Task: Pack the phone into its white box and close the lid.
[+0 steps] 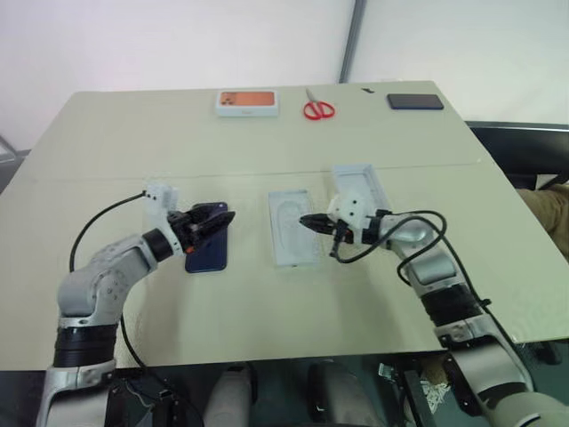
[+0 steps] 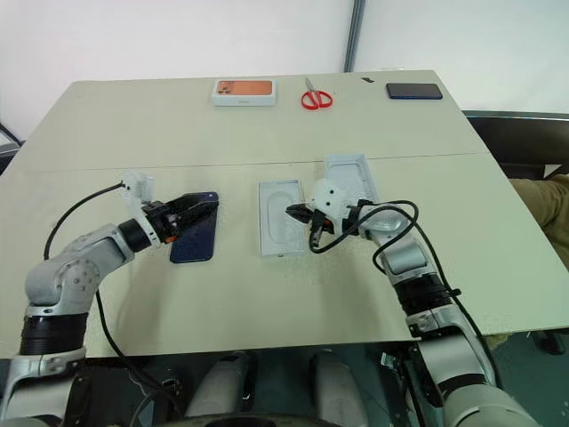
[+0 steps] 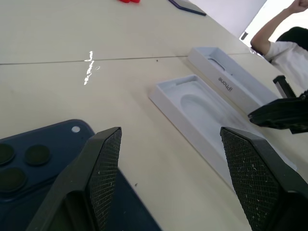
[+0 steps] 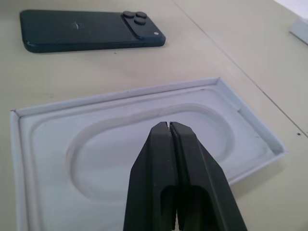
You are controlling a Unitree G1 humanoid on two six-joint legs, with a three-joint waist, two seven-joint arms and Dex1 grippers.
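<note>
The left hand (image 1: 216, 220) hovers spread wide and empty over the phone (image 1: 208, 250), lying face-down on the worktop (image 1: 267, 302). The right hand (image 4: 169, 126) is pinched closed, empty, above the embossed insert (image 1: 292, 228), beside the lid (image 1: 363, 189). A glancing grasp could skid the slim phone away.

A beige table (image 1: 267, 294) carries the navy phone (image 4: 91, 30) beneath the left gripper's fingers (image 3: 103, 163), a white insert tray (image 4: 120, 144) under the right gripper's fingertips (image 4: 168, 132), and a white lid (image 1: 360, 189) just beyond.
</note>
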